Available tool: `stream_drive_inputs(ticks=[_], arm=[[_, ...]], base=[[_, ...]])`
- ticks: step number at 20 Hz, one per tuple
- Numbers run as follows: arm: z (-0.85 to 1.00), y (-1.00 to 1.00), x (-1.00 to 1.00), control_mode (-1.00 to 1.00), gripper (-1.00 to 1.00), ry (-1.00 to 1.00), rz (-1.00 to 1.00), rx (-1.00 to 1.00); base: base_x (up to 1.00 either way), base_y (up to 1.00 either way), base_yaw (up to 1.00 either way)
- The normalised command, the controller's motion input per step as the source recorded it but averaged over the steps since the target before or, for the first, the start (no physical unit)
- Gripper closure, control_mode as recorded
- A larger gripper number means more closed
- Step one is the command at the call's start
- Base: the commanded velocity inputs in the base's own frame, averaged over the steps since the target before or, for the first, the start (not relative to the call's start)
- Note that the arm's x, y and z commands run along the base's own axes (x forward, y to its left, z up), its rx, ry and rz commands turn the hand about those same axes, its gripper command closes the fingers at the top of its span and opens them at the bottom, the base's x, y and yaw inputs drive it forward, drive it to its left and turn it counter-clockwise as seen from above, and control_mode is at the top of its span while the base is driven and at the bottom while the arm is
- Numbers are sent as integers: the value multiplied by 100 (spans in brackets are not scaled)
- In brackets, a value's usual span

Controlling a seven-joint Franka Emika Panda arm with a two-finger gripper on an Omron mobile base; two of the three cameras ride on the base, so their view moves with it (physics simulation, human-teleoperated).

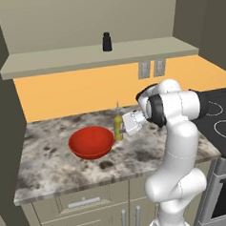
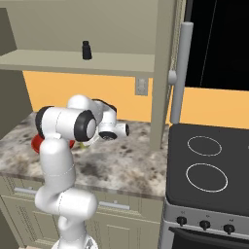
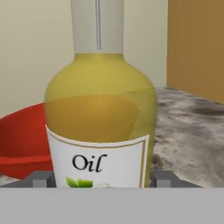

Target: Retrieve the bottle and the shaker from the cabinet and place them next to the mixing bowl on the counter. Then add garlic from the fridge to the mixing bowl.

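Observation:
The oil bottle [image 1: 118,124], yellow with a white neck and an "Oil" label, stands upright on the counter just right of the red mixing bowl [image 1: 91,141]. My gripper [image 1: 123,127] reaches in from the right and is shut on the bottle's lower body. In the hand view the bottle [image 3: 100,109] is very close, with a fingertip pressed against each side of its label, and the bowl [image 3: 22,140] sits behind it to the left. The small dark shaker [image 1: 107,41] stands on the open cabinet shelf [image 1: 96,56] above; the shaker [image 2: 86,50] is also in the right base view.
The speckled counter [image 1: 137,156] has free room in front of and right of the bowl. A black stove [image 2: 209,165] adjoins the counter on the right. A tall grey handle [image 2: 177,73] runs up beside a dark panel.

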Motion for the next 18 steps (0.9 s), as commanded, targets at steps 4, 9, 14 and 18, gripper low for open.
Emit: stream_drive_inputs(ticks=[4, 9, 14, 18], arm=[[0, 0, 0, -100, -100, 0, 0, 0], [-1, 0, -1, -100, -100, 0, 0, 0], [-1, 0, -23, -100, -100, 0, 0, 0], [0, -7, -16, -100, -100, 0, -4, 0]], base=[[0, 0, 0], [0, 0, 0], [0, 0, 0], [0, 0, 0]])
